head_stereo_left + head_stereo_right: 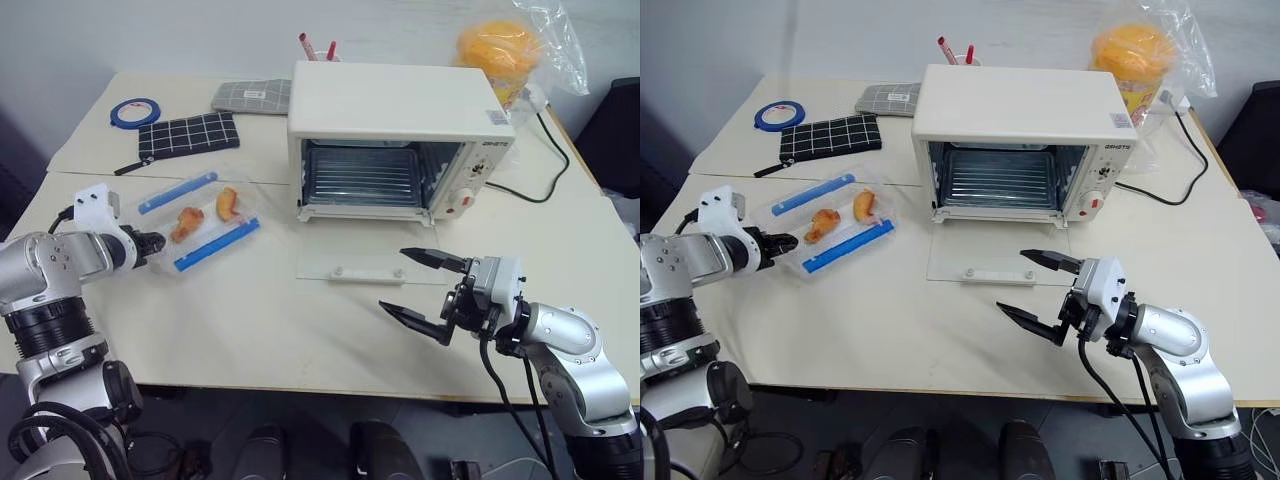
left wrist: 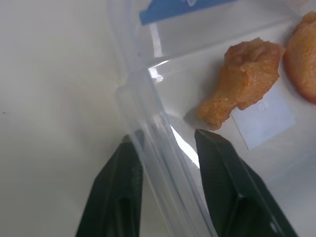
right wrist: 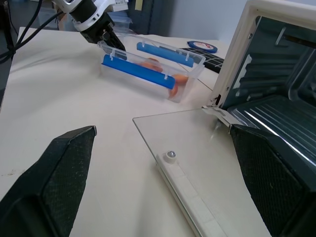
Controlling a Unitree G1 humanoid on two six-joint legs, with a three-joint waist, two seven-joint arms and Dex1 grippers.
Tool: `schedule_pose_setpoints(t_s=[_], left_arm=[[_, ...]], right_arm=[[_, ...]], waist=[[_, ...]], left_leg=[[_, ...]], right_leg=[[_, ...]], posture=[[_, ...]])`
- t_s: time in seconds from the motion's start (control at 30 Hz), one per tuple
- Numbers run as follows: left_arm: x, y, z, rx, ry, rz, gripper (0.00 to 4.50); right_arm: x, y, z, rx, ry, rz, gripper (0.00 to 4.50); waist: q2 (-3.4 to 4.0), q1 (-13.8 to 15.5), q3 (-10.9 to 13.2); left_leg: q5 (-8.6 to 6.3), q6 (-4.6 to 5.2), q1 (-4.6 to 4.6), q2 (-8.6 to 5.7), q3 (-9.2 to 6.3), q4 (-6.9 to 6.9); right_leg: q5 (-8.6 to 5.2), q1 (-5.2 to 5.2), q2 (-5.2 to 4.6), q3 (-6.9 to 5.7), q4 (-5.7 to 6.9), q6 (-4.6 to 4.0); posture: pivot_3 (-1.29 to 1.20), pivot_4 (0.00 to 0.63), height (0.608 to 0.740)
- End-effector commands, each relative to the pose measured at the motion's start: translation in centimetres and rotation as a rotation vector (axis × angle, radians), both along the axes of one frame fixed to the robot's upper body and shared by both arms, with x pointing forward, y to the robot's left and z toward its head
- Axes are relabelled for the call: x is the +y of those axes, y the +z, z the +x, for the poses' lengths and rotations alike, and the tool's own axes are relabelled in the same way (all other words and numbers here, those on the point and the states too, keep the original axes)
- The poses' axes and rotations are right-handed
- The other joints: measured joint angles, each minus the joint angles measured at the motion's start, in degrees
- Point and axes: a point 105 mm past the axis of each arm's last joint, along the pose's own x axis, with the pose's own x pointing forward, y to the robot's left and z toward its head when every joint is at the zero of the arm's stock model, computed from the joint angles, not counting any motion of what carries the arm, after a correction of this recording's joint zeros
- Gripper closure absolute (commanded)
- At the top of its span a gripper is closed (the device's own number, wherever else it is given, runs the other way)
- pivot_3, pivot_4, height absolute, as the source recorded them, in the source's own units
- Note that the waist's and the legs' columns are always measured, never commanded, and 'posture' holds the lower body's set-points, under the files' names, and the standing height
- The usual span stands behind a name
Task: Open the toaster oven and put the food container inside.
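Food container (image 1: 196, 221) work comes first for me now: the oven door is already down, so the step in hand is getting a sound hold on that clear box and carrying it across. Nearest me, my right gripper (image 1: 420, 295) hangs low over the table with its black fingers spread wide and nothing between them, just in front of the glass door (image 1: 372, 268) that lies flat on the tabletop. I judge it should stay clear of the path, or be ready to steady the box. On my left, the left gripper (image 2: 165, 148) has its two fingers straddling the container's near end wall, one inside and one outside, drawn in narrow on the thin plastic; whether the pinch is fully seated I cannot tell. A rim pinch on so light a wall will likely let the box swing, so I would firm it up, lift only a little, keep it level and move slowly. The container sits on the table to the left of the toaster oven (image 1: 400, 140), well apart from it, lidless, with two blue clips along its long sides. Inside lie two orange food pieces (image 1: 187, 222), one close to my inner finger. Farther back the oven stands open, its wire rack (image 1: 362, 176) bare, cavity facing me.
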Motion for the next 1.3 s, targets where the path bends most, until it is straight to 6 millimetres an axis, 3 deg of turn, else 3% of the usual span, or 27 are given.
schedule_pose_setpoints(t_s=[0.03,0.13,0.23,0.4,0.5,0.6,0.77,0.93,1.17,1.3], left_arm=[[1.2,1.1,0.1,-0.039,0.042,0.043,3.79],[2.6,2.3,0.2,-0.093,0.085,0.061,4.45],[3.3,4.0,0.3,-0.152,0.057,0.103,4.45],[2.1,6.5,0.1,-0.201,-0.096,0.153,4.45],[-0.9,7.4,-0.7,-0.172,-0.282,0.135,4.45],[-4.4,6.8,-1.9,-0.106,-0.467,0.136,4.45],[-8.5,6.3,-2.3,-0.078,-0.601,0.117,4.45],[-12.6,5.7,-0.5,-0.097,-0.65,0.064,4.45],[-18.4,4.9,1.2,-0.125,-0.73,0.056,4.45],[-20.4,5.2,2.6,-0.171,-0.725,0.062,4.45]], right_arm=[[0.0,0.8,-0.5,-0.044,-0.002,0.011,0.0],[-0.1,0.9,-0.5,-0.046,-0.009,0.009,0.0],[-0.2,0.9,-0.5,-0.044,-0.017,0.008,0.0],[-0.7,0.8,-0.6,-0.039,-0.032,-0.003,0.0],[-1.5,0.8,-0.6,-0.034,-0.063,-0.014,0.0],[-2.6,0.8,-0.8,-0.026,-0.109,-0.03,0.0],[-4.5,0.7,-1.2,-0.014,-0.198,-0.046,0.0],[-6.0,0.1,-2.4,0.016,-0.282,-0.057,0.0],[-5.5,0.1,-2.9,0.016,-0.3,-0.044,0.0],[-5.3,0.2,-3.1,0.013,-0.311,-0.034,0.0]], waist=[[0.0,0.03,0.0],[0.0,-0.17,0.0],[-0.05,-0.35,0.03],[-0.1,-0.03,0.06],[-0.13,0.27,0.07],[-0.13,0.31,0.07],[-0.12,0.15,0.08],[-0.12,0.22,0.08],[-0.12,0.22,0.08],[-0.12,0.21,0.08]], left_leg=[[0.0,0.0,0.0,0.0,0.0,0.02],[0.0,0.0,0.01,0.02,0.0,0.02],[0.02,-0.04,-0.01,0.07,0.01,0.0],[0.01,-0.02,-0.08,0.01,0.01,-0.03],[-0.01,0.04,-0.12,-0.07,0.0,-0.01],[-0.04,0.1,-0.19,-0.09,-0.05,0.01],[-0.05,0.12,-0.18,-0.03,-0.04,0.0],[-0.03,0.11,-0.1,-0.04,0.0,0.06],[-0.02,0.12,-0.07,-0.06,0.04,0.09],[-0.02,0.11,-0.07,-0.07,0.05,0.09]], right_leg=[[0.0,0.01,0.0,0.0,-0.01,0.0],[0.0,0.01,-0.01,0.01,0.05,0.0],[0.0,-0.06,0.0,0.02,0.06,0.0],[0.0,-0.08,-0.01,-0.04,-0.03,0.0],[0.0,-0.06,-0.06,-0.07,-0.07,0.0],[0.0,-0.03,-0.11,-0.1,-0.15,0.0],[0.0,-0.01,-0.09,-0.09,-0.17,0.0],[0.0,0.02,0.07,-0.04,-0.01,0.0],[0.0,0.02,0.1,0.03,0.02,0.01],[0.0,0.01,0.12,0.04,0.0,0.01]], posture=[[0.0,0.15,0.74],[0.0,0.15,0.74],[0.0,0.15,0.74],[0.0,0.15,0.74],[0.0,0.15,0.74],[0.0,0.15,0.74],[0.0,0.15,0.74],[0.0,0.15,0.74],[0.0,0.15,0.74],[0.0,0.15,0.74]])
